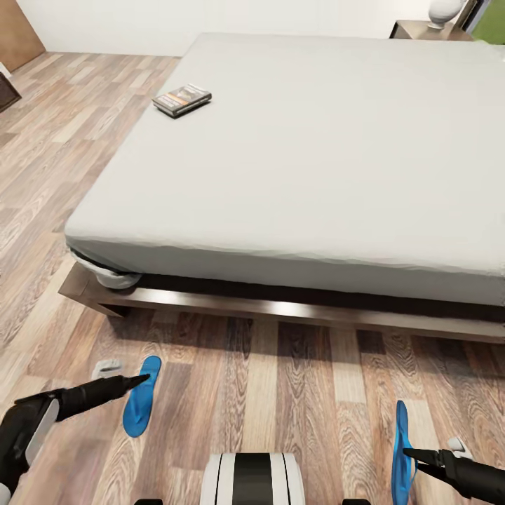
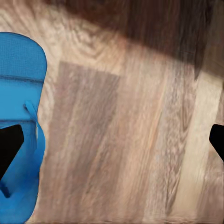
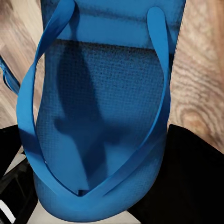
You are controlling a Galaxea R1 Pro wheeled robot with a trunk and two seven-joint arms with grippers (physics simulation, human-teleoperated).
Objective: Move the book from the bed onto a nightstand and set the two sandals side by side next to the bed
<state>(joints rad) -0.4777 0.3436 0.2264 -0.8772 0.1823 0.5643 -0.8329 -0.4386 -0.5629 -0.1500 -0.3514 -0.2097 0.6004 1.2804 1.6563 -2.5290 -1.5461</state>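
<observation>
The book lies on the bed, near the mattress's left edge. One blue sandal lies flat on the plank floor in front of the bed frame. My left gripper hovers just over it, open; in the left wrist view the gripper has its fingers spread wide, with the sandal under one fingertip. My right gripper is shut on the second sandal, which stands on edge, lifted and tilted. Up close, that sandal sits with its straps between the fingers. A nightstand stands at the bed's far right corner.
A white rounded object sits on the nightstand. Dark wooden furniture stands at the far left by the wall. The bed's dark platform frame juts out low over the floor. My own base shows at the bottom centre.
</observation>
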